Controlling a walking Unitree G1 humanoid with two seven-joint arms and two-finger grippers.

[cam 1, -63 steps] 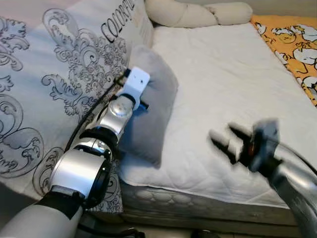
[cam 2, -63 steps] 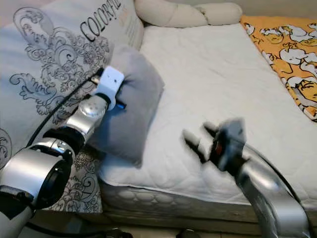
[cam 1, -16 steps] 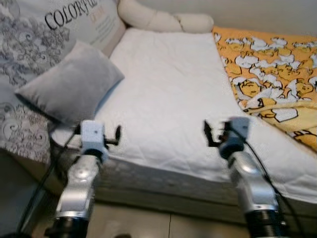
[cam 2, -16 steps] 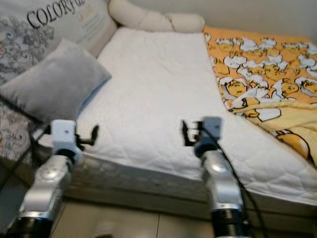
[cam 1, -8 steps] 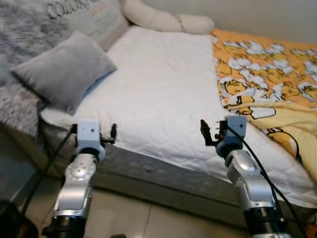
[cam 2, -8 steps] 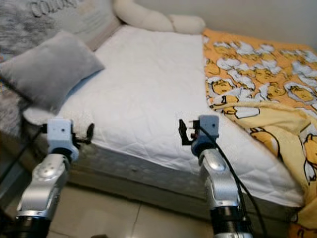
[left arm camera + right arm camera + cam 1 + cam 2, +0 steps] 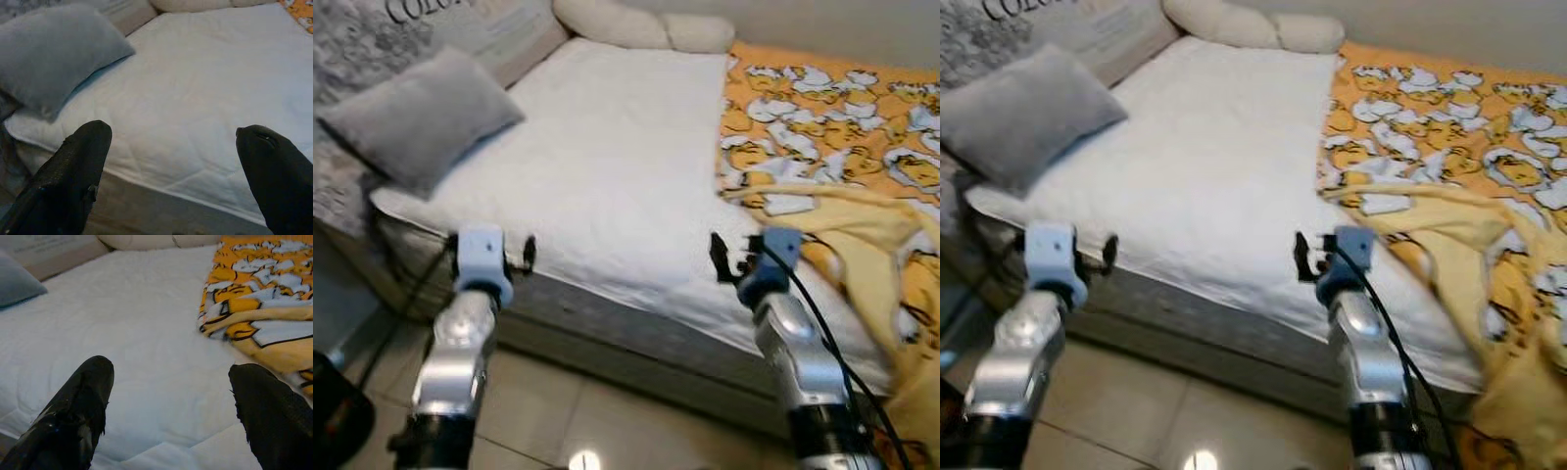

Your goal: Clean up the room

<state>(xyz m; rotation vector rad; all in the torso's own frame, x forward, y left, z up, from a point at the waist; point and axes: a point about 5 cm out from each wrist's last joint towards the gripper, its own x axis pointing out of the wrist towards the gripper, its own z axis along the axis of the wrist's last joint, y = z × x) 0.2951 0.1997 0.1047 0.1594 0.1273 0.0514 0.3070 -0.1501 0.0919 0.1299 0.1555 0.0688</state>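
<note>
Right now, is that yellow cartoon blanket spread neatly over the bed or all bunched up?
Bunched up. The blanket covers just one side of the white mattress; its near edge is folded back and rumpled, spilling over the bed's corner.

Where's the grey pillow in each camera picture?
Left eye view: grey pillow upper left, on the bed's left corner.
Right eye view: upper left.
Left wrist view: beyond the left tool.
Right wrist view: a sliver at the frame edge.
Shared landmark: white mattress.
</note>
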